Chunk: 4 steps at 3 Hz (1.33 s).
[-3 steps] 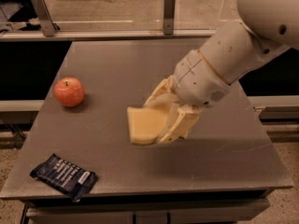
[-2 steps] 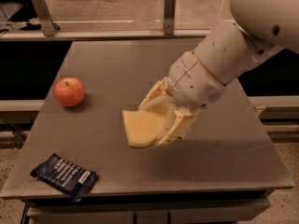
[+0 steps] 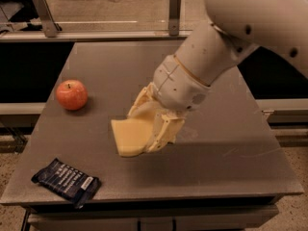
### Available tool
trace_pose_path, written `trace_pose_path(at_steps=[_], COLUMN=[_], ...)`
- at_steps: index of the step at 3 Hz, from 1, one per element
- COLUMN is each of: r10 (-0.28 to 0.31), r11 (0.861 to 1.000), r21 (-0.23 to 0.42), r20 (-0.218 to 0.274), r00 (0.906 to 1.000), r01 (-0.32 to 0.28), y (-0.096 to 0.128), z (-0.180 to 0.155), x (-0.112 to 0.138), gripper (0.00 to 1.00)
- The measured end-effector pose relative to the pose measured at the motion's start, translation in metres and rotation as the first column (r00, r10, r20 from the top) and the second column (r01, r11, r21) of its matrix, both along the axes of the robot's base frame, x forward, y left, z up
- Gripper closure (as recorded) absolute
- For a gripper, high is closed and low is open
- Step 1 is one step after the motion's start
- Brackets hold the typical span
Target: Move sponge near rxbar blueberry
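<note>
The pale yellow sponge (image 3: 129, 137) is held in my gripper (image 3: 147, 129), just above the grey table near its middle. The gripper's cream fingers (image 3: 163, 131) are shut on the sponge's right part, and the big white arm reaches in from the upper right. The rxbar blueberry (image 3: 66, 181), a dark navy crinkled wrapper with white print, lies flat at the table's front left corner, left of and below the sponge, well apart from it.
A red apple (image 3: 72, 94) sits at the table's left side, behind the wrapper. The grey table (image 3: 231, 148) ends close in front of the wrapper. A rail with metal posts (image 3: 175, 12) runs behind the table.
My gripper has carried the sponge to the left and a little toward the front, closer to the wrapper. The apple and the wrapper have not moved.
</note>
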<state>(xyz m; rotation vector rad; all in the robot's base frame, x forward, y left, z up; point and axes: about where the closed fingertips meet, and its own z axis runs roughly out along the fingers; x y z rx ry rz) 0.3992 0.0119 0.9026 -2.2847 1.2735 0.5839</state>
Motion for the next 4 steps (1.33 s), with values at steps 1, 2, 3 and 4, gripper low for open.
trace_pose_path(at_steps=[1,2,3,4], r10=[0.118,0.210,0.260,0.261], r11=[0.993,0.976,0.965,0.964], r21=[-0.024,-0.024,-0.007,-0.006], r20=[-0.065,-0.117,-0.152,-0.149], r00=[0.9909,0.9706,0.9537,0.9538], r01=[-0.120,-0.214,-0.264,-0.264], y=[0.053,0.091,0.113,0.114], z=[-0.019,-0.033,-0.045,-0.045], x=[0.000,-0.003,-0.006,-0.007], gripper=[1.00,1.00,0.83,0.59])
